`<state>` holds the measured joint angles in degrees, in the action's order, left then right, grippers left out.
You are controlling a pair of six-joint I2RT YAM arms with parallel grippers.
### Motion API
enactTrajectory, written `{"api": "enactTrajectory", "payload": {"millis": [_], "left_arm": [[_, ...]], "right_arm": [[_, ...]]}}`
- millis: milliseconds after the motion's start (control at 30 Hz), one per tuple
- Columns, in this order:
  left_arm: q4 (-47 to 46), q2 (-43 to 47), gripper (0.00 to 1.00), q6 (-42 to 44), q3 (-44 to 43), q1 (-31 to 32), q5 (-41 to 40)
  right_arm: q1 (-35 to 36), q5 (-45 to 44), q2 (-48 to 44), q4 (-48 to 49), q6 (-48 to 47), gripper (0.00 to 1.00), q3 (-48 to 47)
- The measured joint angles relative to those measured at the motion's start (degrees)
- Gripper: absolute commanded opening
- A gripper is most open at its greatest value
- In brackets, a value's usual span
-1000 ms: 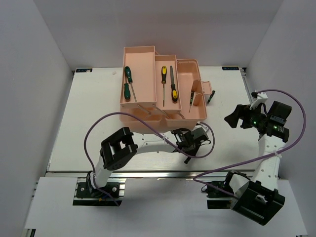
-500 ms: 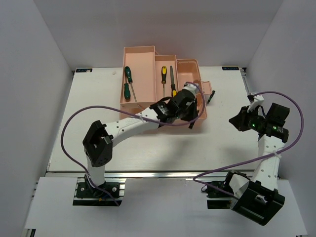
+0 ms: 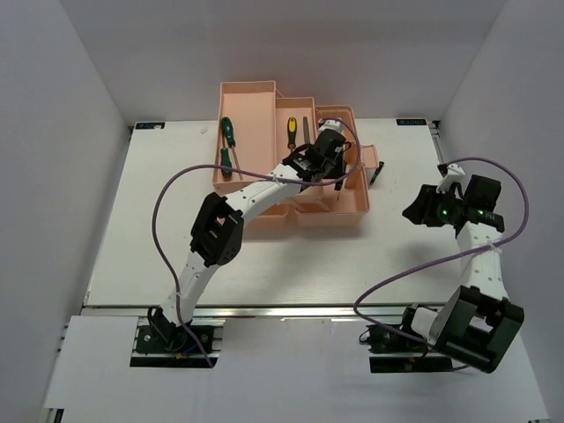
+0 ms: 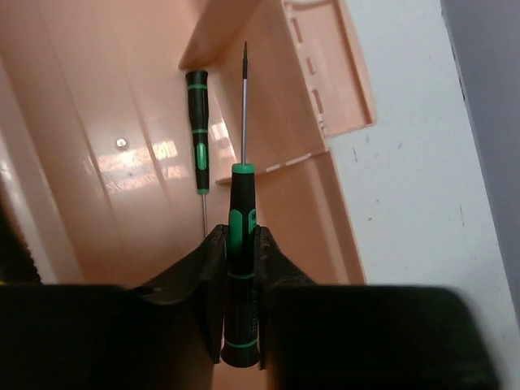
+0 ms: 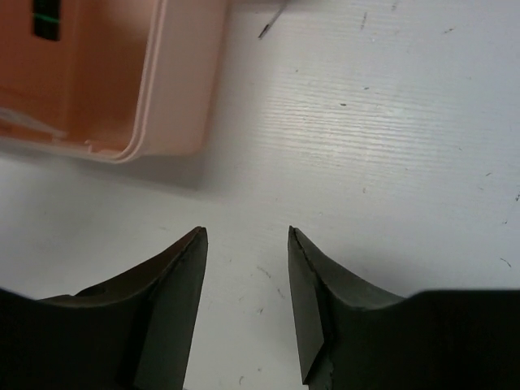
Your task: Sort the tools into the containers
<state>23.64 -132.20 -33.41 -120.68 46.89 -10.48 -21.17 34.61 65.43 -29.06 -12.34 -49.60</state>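
My left gripper (image 4: 241, 244) is shut on a thin black-green precision screwdriver (image 4: 241, 268), shaft pointing forward, held above the right compartment of the salmon-pink toolbox (image 4: 106, 97). A second precision screwdriver (image 4: 197, 122) lies in that compartment. In the top view the left gripper (image 3: 330, 154) hovers over the toolbox (image 3: 251, 106). Green-handled screwdrivers (image 3: 227, 134) lie in the left tray and yellow-handled ones (image 3: 292, 130) in the middle tray. My right gripper (image 5: 246, 244) is open and empty over bare table, right of the toolbox (image 5: 122, 81); it also shows in the top view (image 3: 412, 212).
A small dark screwdriver (image 3: 375, 174) lies on the table beside the toolbox's right flap; its tip (image 5: 272, 20) shows in the right wrist view. White walls enclose the table (image 3: 159, 220) at left, back and right.
My left arm has swung from the table in front of the toolbox to above its right compartment, carrying the precision screwdriver. My right arm shifted only slightly.
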Motion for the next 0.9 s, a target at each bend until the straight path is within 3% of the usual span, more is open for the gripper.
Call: {"api": "enactTrajectory", "payload": {"millis": [100, 233, 467, 600, 767, 900], "left_arm": [[0.72, -0.48, 0.50, 0.15, -2.19, -0.17, 0.02], [1.07, -0.48, 0.61, 0.42, -4.17, -0.33, 1.70], [0.92, 2.01, 0.68, 2.27, -3.39, -1.18, 6.08], [-2.36, 12.92, 0.73, 3.98, 8.81, -2.05, 8.24], [-6.71, 36.59, 0.85, 4.72, 32.33, -3.65, 8.28], [-9.73, 53.92, 0.87, 3.39, 45.83, -4.83, 4.79]], "right_arm": [[1.38, -2.56, 5.01, 3.80, 4.02, 0.54, 0.00], [4.35, -7.30, 13.00, 9.29, 11.21, 0.56, -0.66], [11.45, -14.95, 27.52, 14.05, 22.49, 0.62, -10.43], [14.01, -18.29, 34.67, 15.17, 27.30, 0.64, -18.29], [15.19, -22.69, 41.62, 16.17, 31.39, 0.64, -25.24], [15.96, -25.18, 46.01, 16.76, 33.22, 0.64, -28.74]]}}
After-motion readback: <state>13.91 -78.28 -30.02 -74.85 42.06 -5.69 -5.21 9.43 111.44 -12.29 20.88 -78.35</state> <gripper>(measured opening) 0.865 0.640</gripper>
